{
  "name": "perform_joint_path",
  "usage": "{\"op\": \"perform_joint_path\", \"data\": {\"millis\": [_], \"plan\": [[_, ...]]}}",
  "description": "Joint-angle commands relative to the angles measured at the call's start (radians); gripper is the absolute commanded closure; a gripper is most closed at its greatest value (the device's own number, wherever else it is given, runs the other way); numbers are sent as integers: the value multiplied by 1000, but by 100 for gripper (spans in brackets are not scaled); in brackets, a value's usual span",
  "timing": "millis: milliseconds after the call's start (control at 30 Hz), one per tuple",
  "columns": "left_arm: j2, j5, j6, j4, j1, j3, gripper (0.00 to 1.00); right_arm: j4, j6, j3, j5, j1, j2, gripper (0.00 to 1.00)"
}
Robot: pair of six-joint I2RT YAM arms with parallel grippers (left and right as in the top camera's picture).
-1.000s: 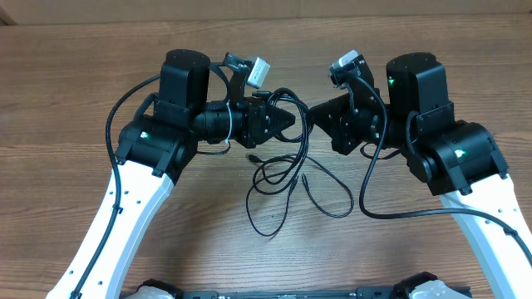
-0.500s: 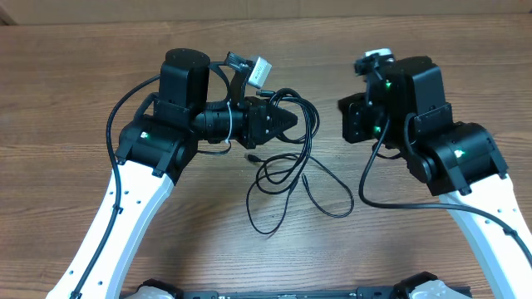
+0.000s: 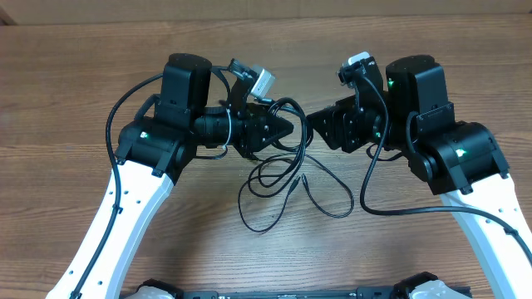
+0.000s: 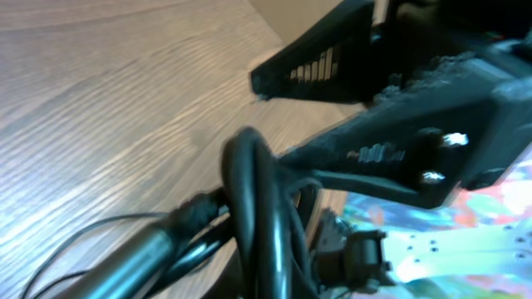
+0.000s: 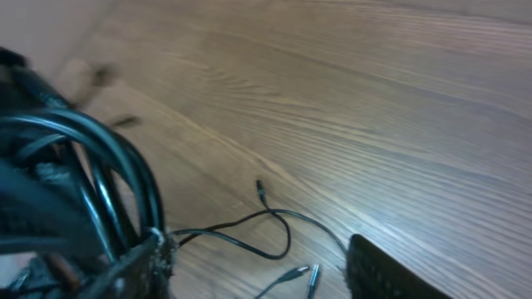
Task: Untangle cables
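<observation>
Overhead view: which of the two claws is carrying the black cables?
The left gripper: the cables bunch at its tip and trail down onto the table. The right gripper faces it with none.

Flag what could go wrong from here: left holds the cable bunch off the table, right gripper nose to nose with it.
1. Several strands of the cables loop around the jaws of the left gripper; pulling may cinch the tangle instead of freeing it.
2. The right gripper sits almost tip to tip with the left; a small overshoot could make them collide.
3. Plug tips lie on the table and may snag when strands lift.
</observation>
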Motion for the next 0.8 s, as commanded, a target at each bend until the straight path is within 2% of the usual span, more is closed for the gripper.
{"op": "perform_joint_path", "data": {"millis": [0, 167, 233, 367, 467, 567, 700, 767], "plan": [[1, -4, 83, -4, 24, 14, 96, 10, -30, 6, -108, 0, -6, 34], [1, -26, 82, -5, 25, 14, 96, 11, -35, 6, -111, 0, -6, 34], [1, -89, 38, -6, 26, 14, 96, 10, -34, 6, -117, 0, -6, 35], [1, -153, -11, -11, 26, 14, 96, 9, -80, 6, -254, 0, -6, 34], [1, -150, -35, -11, 26, 14, 96, 10, -98, 6, -264, 0, -5, 34], [1, -113, -60, -8, 24, 14, 96, 11, -134, 6, -263, 0, -5, 34], [1, 46, -65, 2, 24, 14, 96, 18, -143, 6, -166, 0, -4, 34], [1, 65, -89, 10, 22, 14, 96, 23, -143, 6, -167, 0, -3, 36]]}}
